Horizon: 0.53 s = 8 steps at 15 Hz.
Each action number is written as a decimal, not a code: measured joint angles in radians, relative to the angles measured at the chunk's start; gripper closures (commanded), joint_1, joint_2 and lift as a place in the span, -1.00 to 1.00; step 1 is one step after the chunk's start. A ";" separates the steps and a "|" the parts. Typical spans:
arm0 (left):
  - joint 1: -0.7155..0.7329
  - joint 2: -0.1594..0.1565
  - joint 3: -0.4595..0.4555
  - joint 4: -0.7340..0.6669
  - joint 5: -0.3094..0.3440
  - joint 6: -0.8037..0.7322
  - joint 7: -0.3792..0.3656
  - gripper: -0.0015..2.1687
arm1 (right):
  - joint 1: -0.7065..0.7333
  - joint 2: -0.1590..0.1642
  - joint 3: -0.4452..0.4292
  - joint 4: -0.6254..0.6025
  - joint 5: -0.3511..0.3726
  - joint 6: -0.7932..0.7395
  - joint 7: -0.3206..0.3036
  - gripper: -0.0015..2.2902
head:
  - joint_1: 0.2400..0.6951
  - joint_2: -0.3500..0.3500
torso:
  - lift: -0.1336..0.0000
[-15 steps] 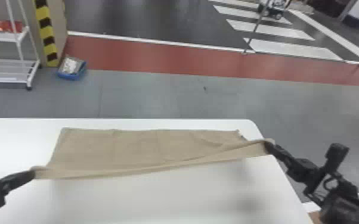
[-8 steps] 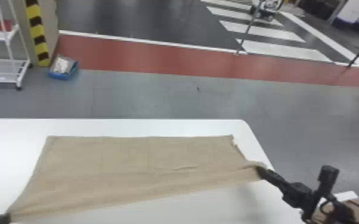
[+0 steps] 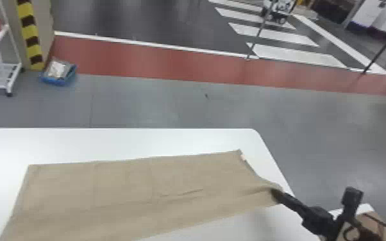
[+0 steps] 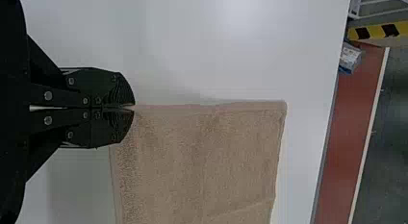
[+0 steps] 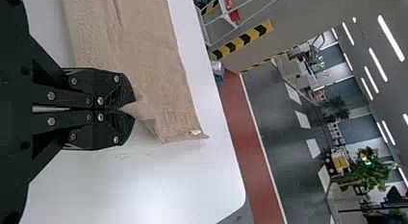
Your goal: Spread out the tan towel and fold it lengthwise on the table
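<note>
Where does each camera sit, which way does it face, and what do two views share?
Head view: on the head, facing forward and down at the table; right gripper shows.
Left wrist view: on that wrist, facing past the left gripper over the towel.
Right wrist view: on that wrist, facing past its gripper into the room.
Both wrist views share towel and table.

- The tan towel (image 3: 121, 186) is plain, soft-looking terry with a hemmed border and a small pale label (image 3: 243, 157) by its far right corner.
- It lies spread wide across the white surface (image 3: 105, 141), its far edge nearly straight.
- Shallow creases run lengthwise right of its middle.
- Its near right corner is pinched into a gathered point.
</note>
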 measured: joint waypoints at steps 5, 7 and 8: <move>-0.006 0.001 0.025 -0.019 0.002 0.026 -0.014 0.58 | 0.032 0.041 -0.022 -0.135 0.006 0.150 0.015 0.96 | 1.00 -0.98 | 1.00; -0.015 0.001 0.011 -0.024 0.003 0.032 -0.013 0.58 | 0.000 0.041 -0.022 -0.128 0.034 0.163 0.011 0.96 | 1.00 -1.00 | 1.00; -0.026 0.001 0.004 -0.024 0.000 0.041 -0.009 0.58 | -0.020 0.040 -0.019 -0.119 0.048 0.170 0.009 0.96 | 1.00 -1.00 | 1.00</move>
